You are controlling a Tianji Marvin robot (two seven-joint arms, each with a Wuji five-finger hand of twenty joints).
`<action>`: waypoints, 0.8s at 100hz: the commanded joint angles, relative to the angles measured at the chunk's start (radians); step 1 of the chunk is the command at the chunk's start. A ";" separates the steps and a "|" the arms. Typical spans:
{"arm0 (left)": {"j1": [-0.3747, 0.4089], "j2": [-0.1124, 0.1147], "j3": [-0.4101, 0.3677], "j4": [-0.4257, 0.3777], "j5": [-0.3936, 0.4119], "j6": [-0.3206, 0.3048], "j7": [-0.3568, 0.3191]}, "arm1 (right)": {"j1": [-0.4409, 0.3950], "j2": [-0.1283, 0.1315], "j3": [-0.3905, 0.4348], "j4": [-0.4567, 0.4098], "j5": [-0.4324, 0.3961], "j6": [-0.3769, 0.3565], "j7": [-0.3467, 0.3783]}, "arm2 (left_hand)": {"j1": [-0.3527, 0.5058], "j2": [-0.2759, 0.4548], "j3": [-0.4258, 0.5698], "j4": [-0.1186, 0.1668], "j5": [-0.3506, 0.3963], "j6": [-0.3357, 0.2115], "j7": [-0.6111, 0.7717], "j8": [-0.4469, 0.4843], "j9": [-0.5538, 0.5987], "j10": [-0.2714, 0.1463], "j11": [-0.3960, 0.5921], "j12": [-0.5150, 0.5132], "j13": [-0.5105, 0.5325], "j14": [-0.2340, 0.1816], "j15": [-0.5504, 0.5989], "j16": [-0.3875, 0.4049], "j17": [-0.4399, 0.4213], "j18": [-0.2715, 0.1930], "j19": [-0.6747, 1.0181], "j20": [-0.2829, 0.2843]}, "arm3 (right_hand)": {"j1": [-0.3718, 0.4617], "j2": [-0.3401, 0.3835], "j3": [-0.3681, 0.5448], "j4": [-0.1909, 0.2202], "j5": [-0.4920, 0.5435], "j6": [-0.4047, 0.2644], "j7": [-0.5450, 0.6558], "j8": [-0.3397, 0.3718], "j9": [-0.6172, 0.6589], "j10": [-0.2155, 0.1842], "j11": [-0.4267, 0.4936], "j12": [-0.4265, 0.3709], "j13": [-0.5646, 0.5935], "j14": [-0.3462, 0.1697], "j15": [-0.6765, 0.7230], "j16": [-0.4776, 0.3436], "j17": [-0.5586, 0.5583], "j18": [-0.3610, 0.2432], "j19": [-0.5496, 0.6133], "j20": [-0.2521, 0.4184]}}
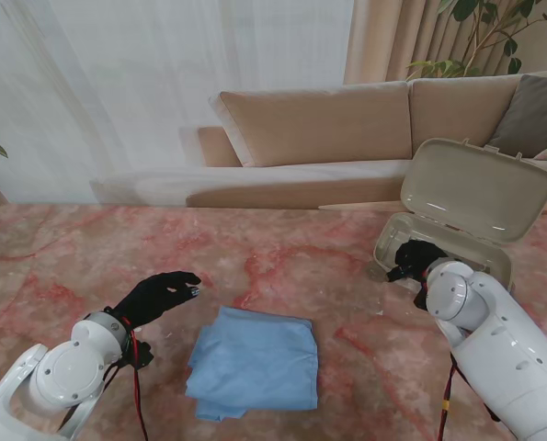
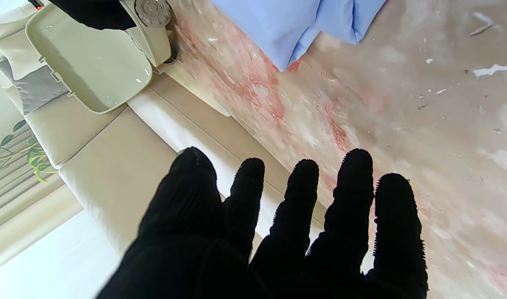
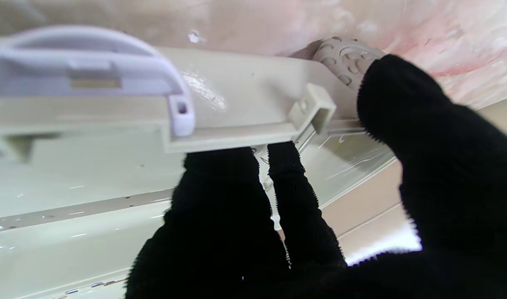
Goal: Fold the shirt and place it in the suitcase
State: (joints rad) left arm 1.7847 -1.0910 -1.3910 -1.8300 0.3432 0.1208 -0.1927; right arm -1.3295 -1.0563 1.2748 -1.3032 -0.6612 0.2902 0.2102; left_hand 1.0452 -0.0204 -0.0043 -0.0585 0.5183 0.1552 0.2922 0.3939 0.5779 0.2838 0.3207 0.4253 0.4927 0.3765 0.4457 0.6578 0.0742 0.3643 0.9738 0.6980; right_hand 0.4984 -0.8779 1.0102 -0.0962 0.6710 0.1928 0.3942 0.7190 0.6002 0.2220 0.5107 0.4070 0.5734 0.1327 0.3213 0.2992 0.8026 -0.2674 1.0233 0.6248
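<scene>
Pink marble worktop, sofa behind. Folded blue shirt lies lower centre. Left hand, fingers spread and empty, hovers just left of it. Right hand apparently grips the open suitcase rim, upper right.
</scene>
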 commanded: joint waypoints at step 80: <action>0.004 0.000 0.002 0.012 -0.002 0.019 -0.001 | 0.045 -0.003 -0.080 0.107 0.053 -0.027 0.055 | -0.035 0.023 -0.031 0.014 0.008 -0.020 0.000 0.009 -0.014 -0.016 -0.023 -0.008 -0.036 0.013 -0.022 -0.006 -0.023 0.024 -0.021 -0.008 | 0.254 -0.031 0.063 -0.124 0.146 -0.154 0.425 -0.182 0.263 -0.031 0.166 0.153 0.282 0.061 0.276 0.216 0.225 -0.116 0.189 0.138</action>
State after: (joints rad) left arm 1.7822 -1.0911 -1.3905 -1.8248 0.3407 0.1352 -0.1921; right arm -1.2541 -1.0508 1.2097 -1.2431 -0.6159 0.2565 0.2339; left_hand 1.0452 -0.0204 -0.0043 -0.0585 0.5183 0.1552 0.2922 0.3939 0.5780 0.2838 0.3206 0.4252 0.4927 0.3765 0.4453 0.6576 0.0648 0.3652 0.9736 0.6974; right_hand 0.6617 -0.9255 1.0163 -0.1717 0.7990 0.0740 0.7629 0.5609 0.8308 0.1580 0.6500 0.5377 0.7104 0.1130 0.5610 0.5046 0.9924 -0.3543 1.1648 0.7535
